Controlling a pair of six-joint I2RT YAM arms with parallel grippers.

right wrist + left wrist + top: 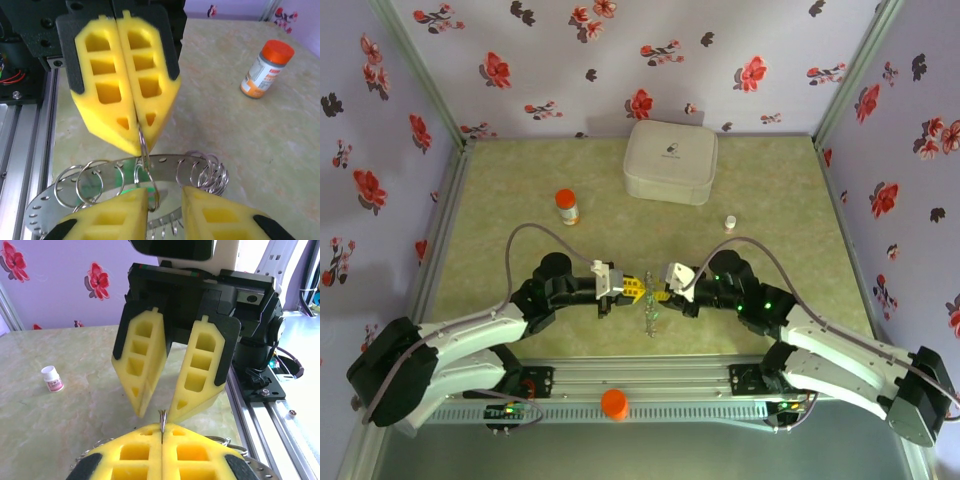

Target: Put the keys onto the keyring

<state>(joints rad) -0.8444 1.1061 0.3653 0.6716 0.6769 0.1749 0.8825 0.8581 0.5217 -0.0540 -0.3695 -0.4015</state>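
Note:
My left gripper (162, 429) is shut on the edge of a thin wire keyring (162, 416). In the right wrist view that keyring (144, 150) hangs from the left gripper (139, 135) and loops through a flat metal band (170, 162) with punched holes. The band carries several small wire rings (207, 172). My right gripper (165, 195) is open, and the keyring wire runs down beside its left finger. Both grippers meet tip to tip over the table's front (642, 290) half, with the metal bunch (650, 320) dangling below. A green patch (125, 189) shows behind the band; I cannot tell whether it is the keys.
An orange-capped bottle (566, 206) stands left of centre. A white zipped case (670, 162) lies at the back, and a small white vial (729, 222) stands to the right. An orange knob (614, 403) sits on the front rail (650, 380). Flowered walls close three sides.

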